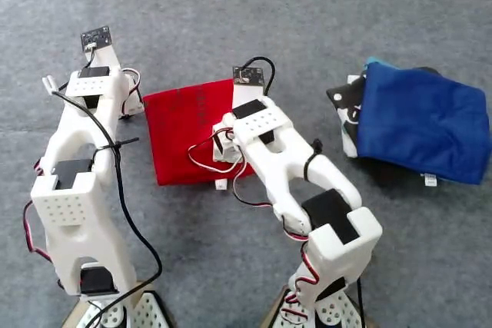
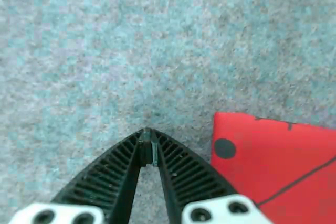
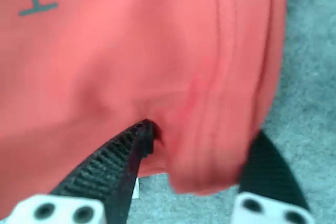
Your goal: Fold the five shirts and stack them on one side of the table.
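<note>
A red shirt (image 1: 188, 132) lies folded flat on the grey table cover, mid-table. My right arm (image 1: 261, 124) hangs over its near right part. In the right wrist view my right gripper (image 3: 202, 137) is open, with the hemmed edge of the red shirt (image 3: 131, 51) bunched between its jaws and draped over one finger (image 3: 268, 166). My left gripper (image 2: 147, 142) is shut on nothing, just above the cover beside a corner of the red shirt (image 2: 273, 166). The left arm (image 1: 92, 94) stands left of the shirt. A blue shirt (image 1: 423, 124) tops a pile at the right.
Under the blue shirt a black-and-white dotted garment (image 1: 346, 101) and a light blue edge (image 1: 373, 61) stick out. A white tag (image 1: 221, 184) shows at the red shirt's near edge. Grey cover (image 1: 231, 21) stretches behind and in front of the shirts.
</note>
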Controlling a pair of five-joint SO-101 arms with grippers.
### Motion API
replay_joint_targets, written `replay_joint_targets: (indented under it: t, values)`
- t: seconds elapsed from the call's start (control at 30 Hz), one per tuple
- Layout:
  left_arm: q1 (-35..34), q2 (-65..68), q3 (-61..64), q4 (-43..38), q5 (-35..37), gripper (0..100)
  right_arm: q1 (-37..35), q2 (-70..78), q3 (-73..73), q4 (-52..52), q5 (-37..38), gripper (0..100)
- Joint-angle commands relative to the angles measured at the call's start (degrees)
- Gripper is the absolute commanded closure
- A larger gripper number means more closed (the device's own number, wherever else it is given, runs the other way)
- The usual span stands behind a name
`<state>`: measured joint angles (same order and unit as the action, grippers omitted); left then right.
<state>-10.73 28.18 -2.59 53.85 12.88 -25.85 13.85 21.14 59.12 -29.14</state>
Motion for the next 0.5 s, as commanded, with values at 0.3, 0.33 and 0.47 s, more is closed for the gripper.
replay_joint_targets:
  t: [0.3,0.33,0.47]
  values:
    - [-1.6,-3.1,-1.7,-0.5,-0.4,97,-0.4,0.3,-0.9,-0.4,2.7,93.9]
    - [-1.6,-3.1,-1.7,-0.5,-0.4,97,-0.3,0.2,-0.9,-0.2,3.1,95.0]
    - [-1.6,-3.1,-1.7,-0.5,-0.4,97,-0.3,0.0,-1.2,1.8,5.1,96.3]
